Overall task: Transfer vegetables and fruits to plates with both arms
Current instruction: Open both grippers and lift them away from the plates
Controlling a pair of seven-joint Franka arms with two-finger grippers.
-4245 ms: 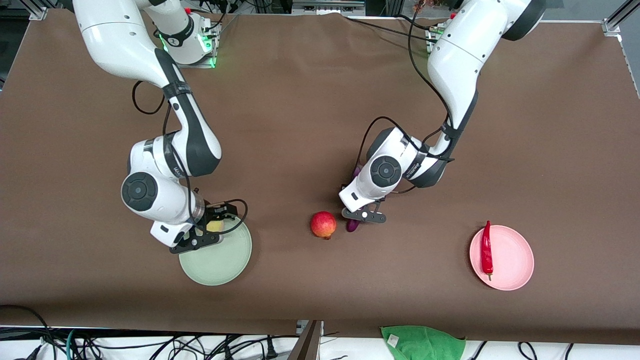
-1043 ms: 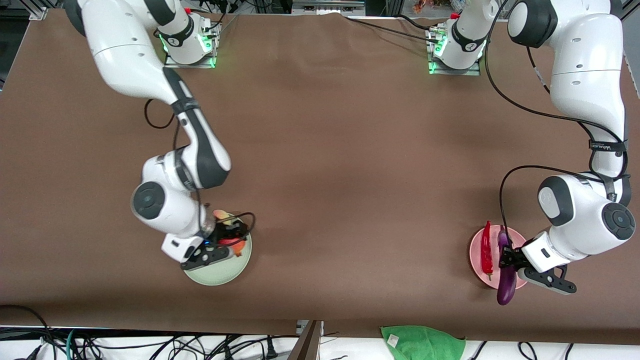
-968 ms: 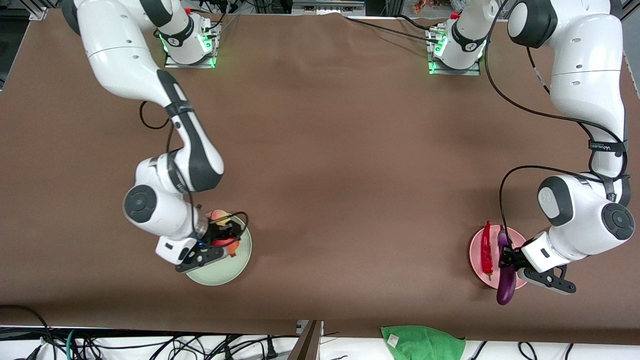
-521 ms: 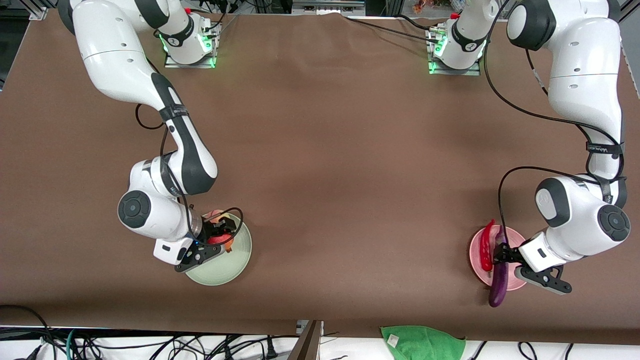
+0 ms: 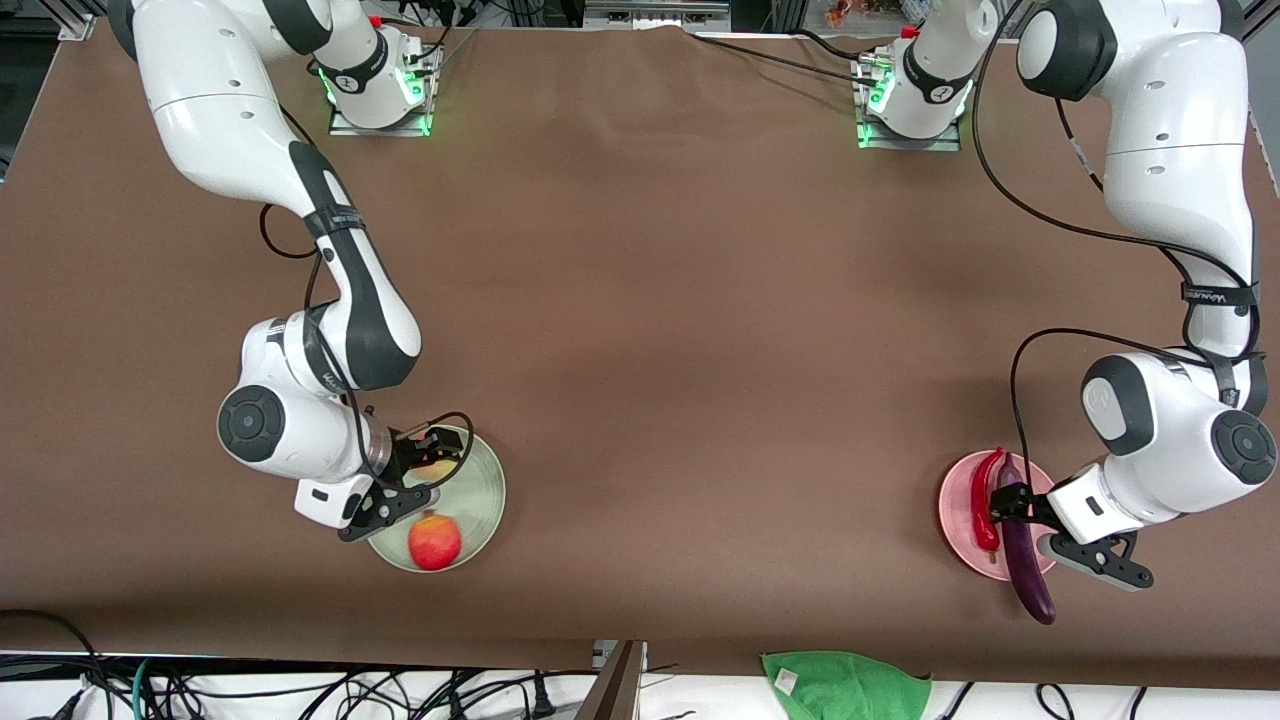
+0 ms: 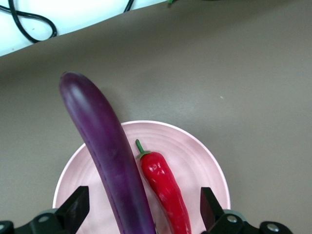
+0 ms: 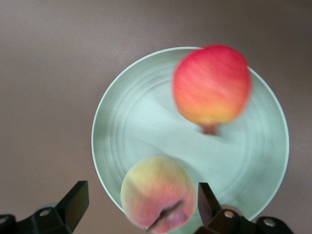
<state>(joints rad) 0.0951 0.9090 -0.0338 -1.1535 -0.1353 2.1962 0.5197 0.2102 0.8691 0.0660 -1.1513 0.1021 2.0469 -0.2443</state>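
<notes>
The pale green plate point(image 5: 485, 495) holds the red pomegranate-like fruit point(image 5: 434, 541) at its rim nearest the front camera and the yellow-pink peach point(image 5: 432, 468) at its rim farthest from that camera. My right gripper point(image 5: 415, 472) hangs open just over the peach, touching neither fruit; the right wrist view shows the gripper point(image 7: 141, 200), peach point(image 7: 158, 197), fruit point(image 7: 212, 85) and plate point(image 7: 126, 126). The pink plate point(image 5: 958, 510) holds the red chili point(image 5: 985, 497) and the purple eggplant point(image 5: 1027, 565), whose tip overhangs the rim. My left gripper point(image 5: 1010, 505) is open over both point(image 6: 141, 204), straddling eggplant point(image 6: 105, 146) and chili point(image 6: 165, 183).
A green cloth point(image 5: 845, 685) lies off the table's edge nearest the front camera. Cables run along that edge. The brown table top point(image 5: 680, 350) spreads between the two plates.
My right gripper opened and let go of the red fruit, which rolled across the green plate toward the front camera. My left gripper released the eggplant, which now lies on the pink plate.
</notes>
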